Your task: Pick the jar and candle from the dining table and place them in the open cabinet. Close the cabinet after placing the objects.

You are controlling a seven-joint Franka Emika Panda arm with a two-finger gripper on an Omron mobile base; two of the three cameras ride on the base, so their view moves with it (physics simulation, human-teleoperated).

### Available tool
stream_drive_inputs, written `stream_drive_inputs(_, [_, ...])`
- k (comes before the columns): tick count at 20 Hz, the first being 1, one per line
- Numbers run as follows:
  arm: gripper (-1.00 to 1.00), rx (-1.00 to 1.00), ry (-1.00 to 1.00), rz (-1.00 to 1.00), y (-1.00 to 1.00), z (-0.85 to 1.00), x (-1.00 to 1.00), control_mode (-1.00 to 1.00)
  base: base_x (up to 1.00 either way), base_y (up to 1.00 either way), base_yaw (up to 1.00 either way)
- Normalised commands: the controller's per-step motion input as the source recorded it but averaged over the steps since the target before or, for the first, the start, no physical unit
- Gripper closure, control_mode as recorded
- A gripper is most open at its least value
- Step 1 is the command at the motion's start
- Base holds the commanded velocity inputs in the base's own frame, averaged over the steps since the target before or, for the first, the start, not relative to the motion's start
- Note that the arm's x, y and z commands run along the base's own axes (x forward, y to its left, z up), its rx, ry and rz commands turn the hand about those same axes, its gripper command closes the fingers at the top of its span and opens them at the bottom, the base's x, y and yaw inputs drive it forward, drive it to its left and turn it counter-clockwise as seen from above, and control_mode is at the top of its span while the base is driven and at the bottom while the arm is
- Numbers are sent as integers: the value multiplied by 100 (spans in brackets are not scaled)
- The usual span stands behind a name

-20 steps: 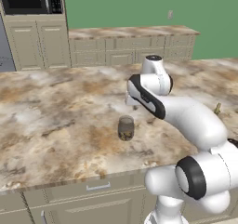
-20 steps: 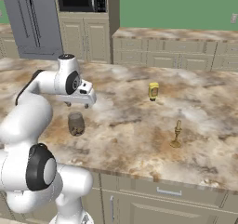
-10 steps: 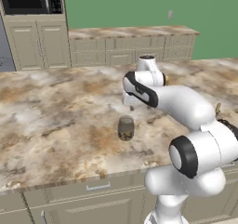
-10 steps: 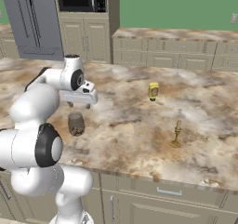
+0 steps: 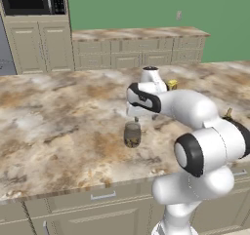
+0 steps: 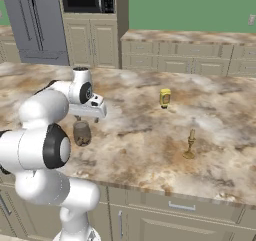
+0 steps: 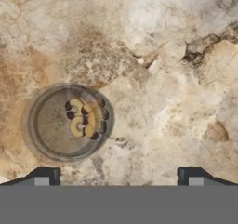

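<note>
The jar (image 5: 132,134) stands on the counter (image 5: 58,127) near its front edge. The jaws (image 7: 116,174) hang just above the jar, wide apart, holding nothing. From the hand, the jar (image 7: 69,121) sits off to one side with round brown bits inside. The candle (image 6: 190,145) stands well apart, further along the front edge. A yellow bottle (image 6: 165,98) stands nearer the middle.
</note>
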Motion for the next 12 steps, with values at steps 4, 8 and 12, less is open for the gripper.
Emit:
stream_drive_inputs(4, [-100,0,0,0,2,-30,23,-100,0,0,0])
stream_drive_inputs(8, [-100,0,0,0,3,-28,33,-100,0,0,0])
stream_drive_inputs(12, [-100,0,0,0,3,-27,22,-100,0,0,0])
